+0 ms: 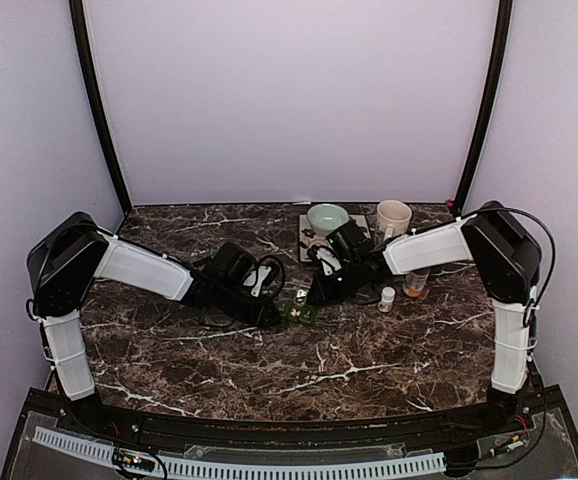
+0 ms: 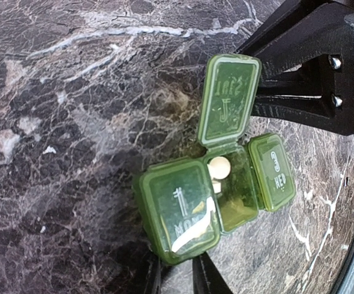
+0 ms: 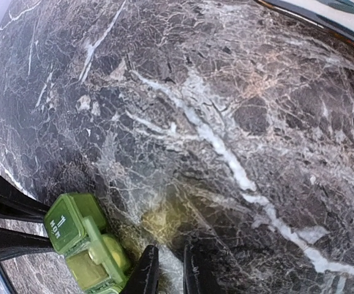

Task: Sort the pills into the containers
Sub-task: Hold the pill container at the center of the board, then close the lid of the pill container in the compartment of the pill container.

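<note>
The dark green pill box [image 2: 226, 184] lies on the marble; its MON and WED lids are down and the middle lid stands open. A pale round pill [image 2: 218, 167] lies in the open compartment. My left gripper [image 2: 177, 269] has its jaws close together at the box's MON end, touching its corner. My right gripper [image 3: 168, 272] is shut just beside the box [image 3: 85, 245], with nothing visible between its fingers. From above, the box [image 1: 299, 313] sits between the left gripper [image 1: 277, 312] and the right gripper [image 1: 314, 296]. The right gripper's black frame [image 2: 312, 67] stands behind the open lid.
A pale green bowl [image 1: 327, 217] sits on a light mat [image 1: 307, 238] at the back, with a cream mug [image 1: 393, 217] to its right. An amber bottle [image 1: 416, 286] and a small white bottle [image 1: 387, 298] stand right of the box.
</note>
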{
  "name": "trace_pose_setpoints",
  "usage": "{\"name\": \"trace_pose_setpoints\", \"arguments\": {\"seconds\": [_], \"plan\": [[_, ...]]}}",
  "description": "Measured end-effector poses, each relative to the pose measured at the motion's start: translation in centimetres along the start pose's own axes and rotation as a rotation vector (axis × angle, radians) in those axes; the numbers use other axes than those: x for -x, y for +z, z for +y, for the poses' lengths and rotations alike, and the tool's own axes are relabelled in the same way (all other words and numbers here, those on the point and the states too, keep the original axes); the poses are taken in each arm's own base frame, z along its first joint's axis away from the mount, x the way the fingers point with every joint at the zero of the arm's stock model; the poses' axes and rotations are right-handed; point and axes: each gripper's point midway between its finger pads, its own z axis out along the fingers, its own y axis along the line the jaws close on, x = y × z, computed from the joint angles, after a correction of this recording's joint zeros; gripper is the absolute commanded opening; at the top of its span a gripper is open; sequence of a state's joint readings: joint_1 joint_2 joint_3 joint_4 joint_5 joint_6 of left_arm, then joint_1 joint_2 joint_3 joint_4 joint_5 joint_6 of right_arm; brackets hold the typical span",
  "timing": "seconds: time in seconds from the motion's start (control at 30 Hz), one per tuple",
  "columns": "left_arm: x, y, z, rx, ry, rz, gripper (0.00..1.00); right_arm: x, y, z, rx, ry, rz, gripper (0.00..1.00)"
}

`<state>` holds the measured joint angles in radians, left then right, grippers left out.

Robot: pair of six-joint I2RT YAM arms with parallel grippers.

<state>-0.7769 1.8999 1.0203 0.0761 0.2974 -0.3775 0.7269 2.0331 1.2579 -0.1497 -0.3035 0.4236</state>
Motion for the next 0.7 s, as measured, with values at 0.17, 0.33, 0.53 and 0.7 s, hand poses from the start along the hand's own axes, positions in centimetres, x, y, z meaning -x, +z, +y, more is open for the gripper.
{"name": "trace_pose_setpoints", "arguments": {"seconds": [0.17, 0.33, 0.53, 0.7], "plan": [[0.1, 0.0, 0.0, 0.003, -0.001, 0.001, 0.2, 0.0, -0.4, 0.2, 0.003, -0.004, -0.007, 0.17], [0.1, 0.1, 0.0, 0.004, -0.001, 0.002, 0.2, 0.5, -0.8, 0.8, 0.014, -0.015, -0.028, 0.17], [0.1, 0.1, 0.1, 0.005, 0.0, 0.002, 0.2, 0.7, -0.8, 1.0, 0.025, -0.019, -0.033, 0.17], [0.1, 0.1, 0.1, 0.01, 0.005, 0.0, 0.2, 0.7, -0.8, 1.2, 0.035, -0.024, -0.034, 0.17]]}}
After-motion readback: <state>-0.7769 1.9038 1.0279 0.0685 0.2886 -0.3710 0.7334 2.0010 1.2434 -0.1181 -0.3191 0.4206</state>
